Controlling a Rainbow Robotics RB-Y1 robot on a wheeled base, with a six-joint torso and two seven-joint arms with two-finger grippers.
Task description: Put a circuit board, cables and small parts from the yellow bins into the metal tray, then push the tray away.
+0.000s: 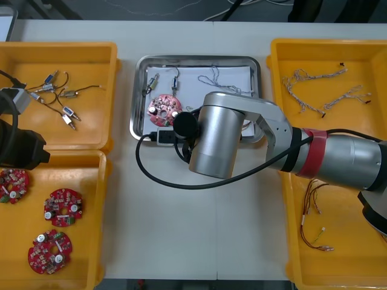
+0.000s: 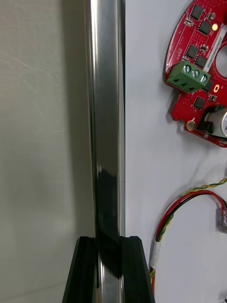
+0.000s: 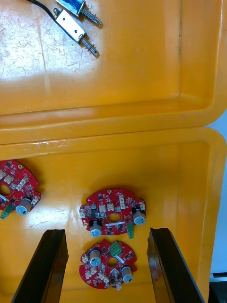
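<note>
The loading looks finished to me. The rectangular shiny metal tray [image 1: 138, 96], white inside, already holds a round red circuit board [image 1: 164, 107]. Two small metal parts [image 1: 155, 81] lie toward its far side with a twisted blue and white cable [image 1: 219, 81] beside them, and a red and yellow cable [image 2: 163, 225] lies near the board. What seems left is only the push. The right pincer [image 2: 108, 242] is at the tray's near rim, its black fingers [image 2: 85, 270] clenched on either side of that shiny edge. I'd judge it is set to shove the tray away across the light bench [image 1: 199, 229]. The left pincer [image 3: 106, 234] hangs released, well to the left of the tray, over a yellow plastic bin [image 3: 198, 189] that has more red boards [image 3: 113, 215] in it, and it looks idle. Spare cables lie in the yellow bins [image 1: 284, 181] to the right of the tray.
</note>
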